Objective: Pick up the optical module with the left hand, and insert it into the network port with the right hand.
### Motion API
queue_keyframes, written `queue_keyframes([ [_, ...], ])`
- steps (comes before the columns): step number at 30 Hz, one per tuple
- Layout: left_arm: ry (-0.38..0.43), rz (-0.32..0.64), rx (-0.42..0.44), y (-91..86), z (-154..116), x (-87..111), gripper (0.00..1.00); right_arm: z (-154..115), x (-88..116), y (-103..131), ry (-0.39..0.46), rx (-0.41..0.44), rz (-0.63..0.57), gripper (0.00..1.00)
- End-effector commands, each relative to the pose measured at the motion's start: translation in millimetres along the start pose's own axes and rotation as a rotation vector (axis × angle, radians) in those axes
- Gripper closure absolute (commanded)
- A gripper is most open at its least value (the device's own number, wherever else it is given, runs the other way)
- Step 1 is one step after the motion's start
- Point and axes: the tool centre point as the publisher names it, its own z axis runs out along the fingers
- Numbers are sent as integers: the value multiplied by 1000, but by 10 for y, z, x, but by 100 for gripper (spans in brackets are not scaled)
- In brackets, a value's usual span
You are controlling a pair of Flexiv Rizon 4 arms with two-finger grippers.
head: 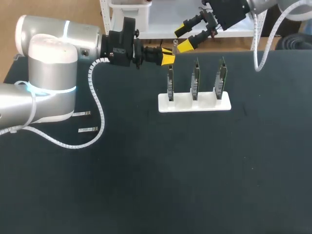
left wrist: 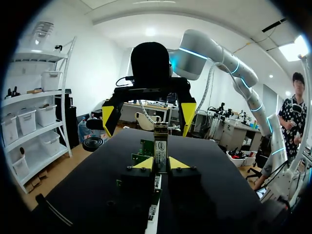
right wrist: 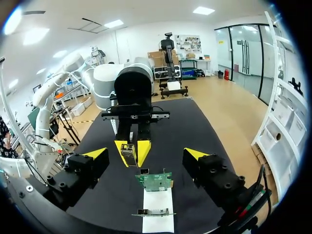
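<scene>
- Overhead, the left gripper [head: 167,57] is clamped on the optical module [head: 174,49], near the leftmost board [head: 170,84] on the white stand [head: 204,105]. The right gripper [head: 184,38], fingers spread, hangs just beyond.
- From the left wrist, the module's long axis stands up across the fingers, with the right gripper's gap beyond.
- From the right wrist, the module lies straight ahead of that gap, so the right arm looks lined up to take it.

black table [head: 146,185], white stand [head: 204,104], seemingly green boards [right wrist: 155,181]
</scene>
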Motion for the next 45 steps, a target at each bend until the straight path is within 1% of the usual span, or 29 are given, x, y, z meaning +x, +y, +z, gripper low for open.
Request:
queue_keyframes([
  [1,2,-1,4,19,5,-2,100,37,-24,-39,-7,-21,3,0],
  [16,2,-1,4,19,5,-2,100,68,-40,0,-20,-59,11,0],
  [25,2,-1,4,19,5,-2,100,65,-73,30,-14,-64,6,0],
  [45,2,-1,4,19,5,-2,100,87,-62,101,-12,-89,31,0],
])
